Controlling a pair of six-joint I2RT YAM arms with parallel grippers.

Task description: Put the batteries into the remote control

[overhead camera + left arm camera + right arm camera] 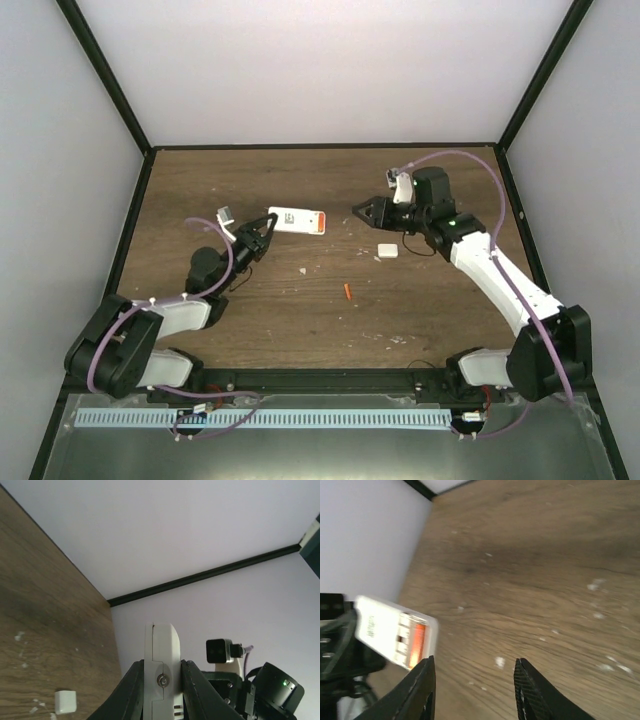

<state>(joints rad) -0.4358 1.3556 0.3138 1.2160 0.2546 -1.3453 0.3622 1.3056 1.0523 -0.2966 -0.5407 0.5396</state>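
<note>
The left claw pinches one short end of the small white rectangular remote control. The remote's far end, with one orange cylindrical battery seated in it, faces the right claw. The right claw is spread and empty just beyond that end, while a second orange battery lies on the brown wooden table, between both claws and nearer the bases.

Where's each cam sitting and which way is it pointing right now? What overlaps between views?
Top: above and behind the bases, looking down at the table; left arm and right arm show, left pincer gripping the remote.
Left wrist: looks along its fingers at the clamped remote, right arm beyond.
Right wrist: looks low across the table past the open right pincer at the remote.
Shared: all three see the remote; top and left wrist see the cover.
</note>
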